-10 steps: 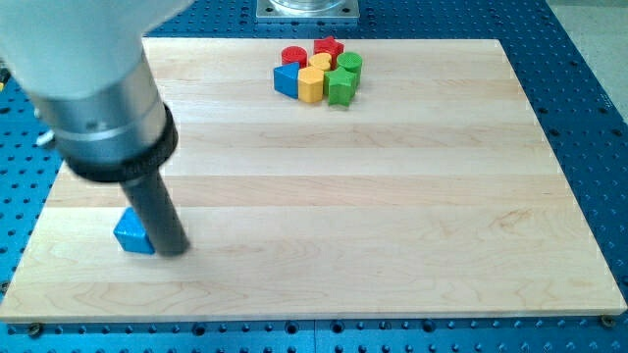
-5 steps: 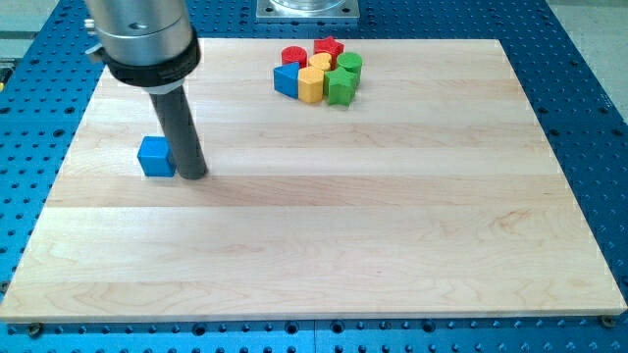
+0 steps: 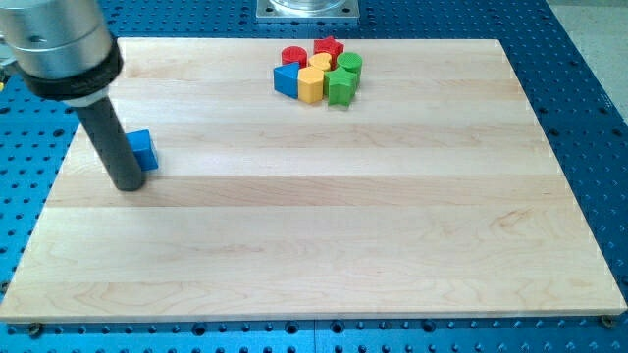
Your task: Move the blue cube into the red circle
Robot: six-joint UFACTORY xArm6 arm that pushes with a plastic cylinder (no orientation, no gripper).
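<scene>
Wooden board (image 3: 324, 235) on blue pegboard (image 3: 589, 118)

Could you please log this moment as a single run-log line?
my tip: at view's left, touching blue cube's lower-left side | red circle: in cluster at view's top, far from cube | task: not yet done

The wooden board (image 3: 324, 245) carries a blue cube (image 3: 144, 149) and a far-off block cluster (image 3: 319, 71).
</scene>
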